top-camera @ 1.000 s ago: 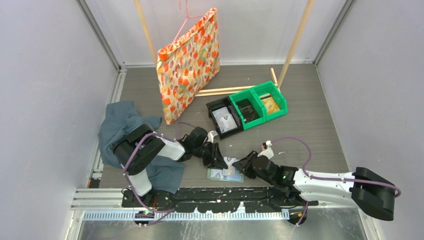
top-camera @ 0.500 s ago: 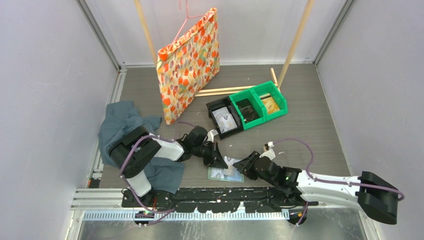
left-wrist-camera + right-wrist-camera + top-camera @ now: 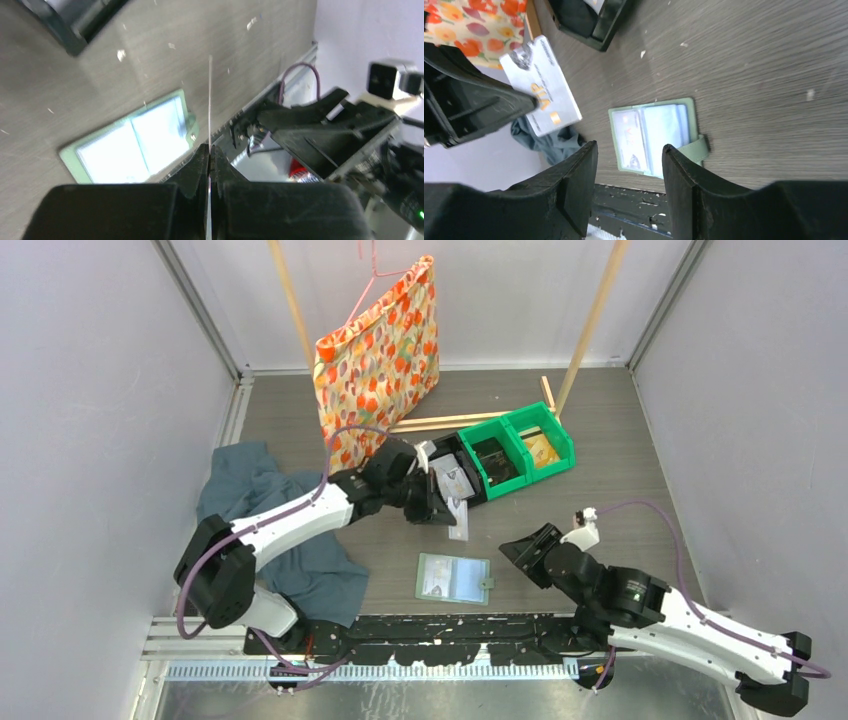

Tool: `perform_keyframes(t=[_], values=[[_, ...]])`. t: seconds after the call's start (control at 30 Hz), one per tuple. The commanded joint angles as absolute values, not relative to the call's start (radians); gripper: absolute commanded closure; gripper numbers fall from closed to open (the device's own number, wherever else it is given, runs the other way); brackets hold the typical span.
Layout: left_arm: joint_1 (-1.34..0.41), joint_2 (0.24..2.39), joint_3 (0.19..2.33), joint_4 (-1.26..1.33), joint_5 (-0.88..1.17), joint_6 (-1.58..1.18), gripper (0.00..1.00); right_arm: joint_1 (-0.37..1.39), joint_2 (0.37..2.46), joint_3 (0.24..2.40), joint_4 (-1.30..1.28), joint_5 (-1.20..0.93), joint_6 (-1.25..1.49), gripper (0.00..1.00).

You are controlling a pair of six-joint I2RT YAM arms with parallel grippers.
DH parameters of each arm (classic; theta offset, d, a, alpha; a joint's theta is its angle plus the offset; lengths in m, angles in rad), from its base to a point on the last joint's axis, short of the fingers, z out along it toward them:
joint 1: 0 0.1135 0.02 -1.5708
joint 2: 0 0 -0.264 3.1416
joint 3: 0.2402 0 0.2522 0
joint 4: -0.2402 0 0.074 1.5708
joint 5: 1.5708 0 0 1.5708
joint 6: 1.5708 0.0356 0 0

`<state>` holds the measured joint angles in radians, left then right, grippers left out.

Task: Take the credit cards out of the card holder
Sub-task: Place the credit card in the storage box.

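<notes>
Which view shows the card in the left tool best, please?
The right wrist view: the card faces it, VIP lettering legible. The left wrist view sees it edge-on, a thin line in the left tool; the top view shows it small.

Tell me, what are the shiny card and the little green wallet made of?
The card looks like thin stiff plastic, silvery and glossy with gold letters; seen edge-on it is a straight line. The card holder looks soft and matte, maybe faux leather or fabric; its pale inner panels shine like clear plastic.
</notes>
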<state>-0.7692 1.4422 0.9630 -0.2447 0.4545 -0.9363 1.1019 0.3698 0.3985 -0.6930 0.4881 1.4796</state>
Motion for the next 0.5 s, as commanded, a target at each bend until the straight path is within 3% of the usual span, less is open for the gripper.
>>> perform_keyframes(t=[0.0,0.23,0.47], values=[[-0.745,1.533,1.170,-0.458,0.293,-0.814,0.99,1.101,0.408,0.531,-0.937,0.628,1.428,0.45],[-0.651,1.859,1.679,-0.869,0.310,-0.397,0.99,1.102,0.452,0.614,-0.967,0.630,1.366,0.45],[-0.584,1.979,1.874,-1.025,0.342,-0.166,1.00,1.102,0.347,0.601,-0.995,0.633,1.359,0.45]])
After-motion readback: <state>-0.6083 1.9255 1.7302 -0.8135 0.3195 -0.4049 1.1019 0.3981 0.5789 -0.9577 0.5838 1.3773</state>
